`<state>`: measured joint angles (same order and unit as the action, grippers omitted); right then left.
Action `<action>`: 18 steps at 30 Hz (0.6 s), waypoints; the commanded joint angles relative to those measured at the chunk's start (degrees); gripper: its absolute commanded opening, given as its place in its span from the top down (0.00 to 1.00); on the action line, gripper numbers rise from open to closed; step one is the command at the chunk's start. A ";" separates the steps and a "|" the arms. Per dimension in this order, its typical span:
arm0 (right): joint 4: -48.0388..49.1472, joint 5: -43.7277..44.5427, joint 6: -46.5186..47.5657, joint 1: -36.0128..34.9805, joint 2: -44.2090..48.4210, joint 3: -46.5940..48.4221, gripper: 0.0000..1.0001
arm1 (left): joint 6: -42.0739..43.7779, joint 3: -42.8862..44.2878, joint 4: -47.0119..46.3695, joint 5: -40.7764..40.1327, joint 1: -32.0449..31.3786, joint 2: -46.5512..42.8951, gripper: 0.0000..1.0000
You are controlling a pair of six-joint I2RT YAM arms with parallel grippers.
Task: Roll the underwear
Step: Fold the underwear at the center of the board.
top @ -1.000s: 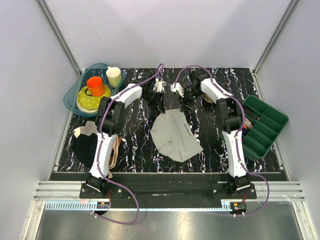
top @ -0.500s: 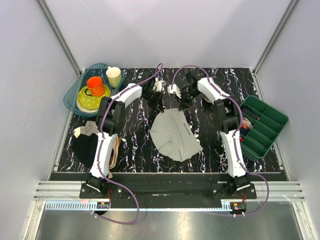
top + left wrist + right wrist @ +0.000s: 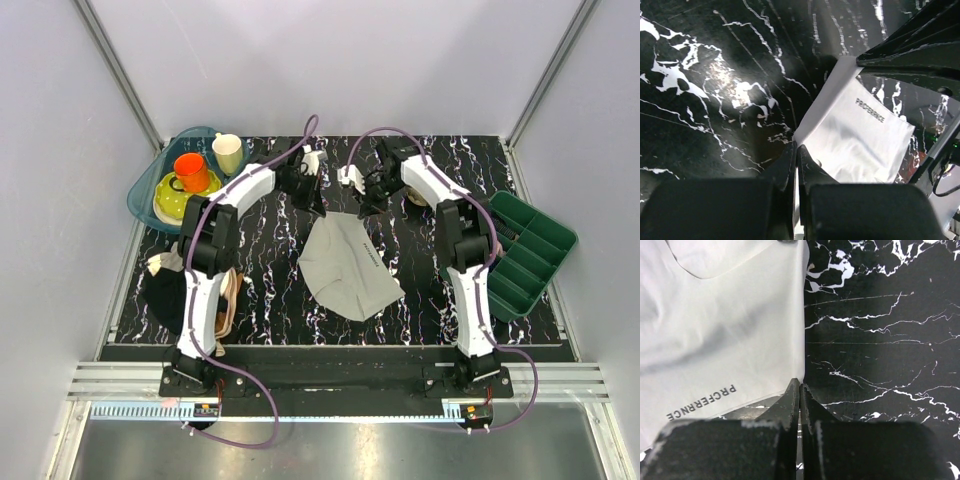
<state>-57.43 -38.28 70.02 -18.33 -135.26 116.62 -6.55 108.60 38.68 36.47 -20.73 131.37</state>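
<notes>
Rising slightly over the last second, the left gripper and right gripper, each apparently pinched tight on a waistband corner at its fingertips, have drawn the underwear flat between them, so rolling can likely begin.

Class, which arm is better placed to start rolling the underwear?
Right, probably, though only narrowly. The left gripper and right gripper each pinch a far corner of the underwear, but the fabric spreads more towards the right arm's side.
</notes>
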 commanded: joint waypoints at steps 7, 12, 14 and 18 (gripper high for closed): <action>7.86 -2.15 -1.02 -0.04 16.50 -15.53 1.00 | -1.01 -10.32 -4.66 4.66 -3.17 -12.09 1.00; 9.35 -3.02 0.20 -0.04 22.49 -25.01 1.00 | -3.29 -20.08 -9.84 4.05 -5.63 -18.06 1.00; 9.70 -3.20 0.99 0.05 25.48 -27.92 1.00 | -4.26 -23.58 -11.60 3.61 -6.42 -20.44 1.00; 10.76 -3.46 1.87 -0.13 30.57 -35.66 1.00 | -6.63 -28.43 -14.94 3.26 -8.97 -23.70 1.00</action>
<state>-48.42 -39.75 70.17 -18.31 -111.26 86.02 -10.26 83.46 30.26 39.11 -27.97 113.97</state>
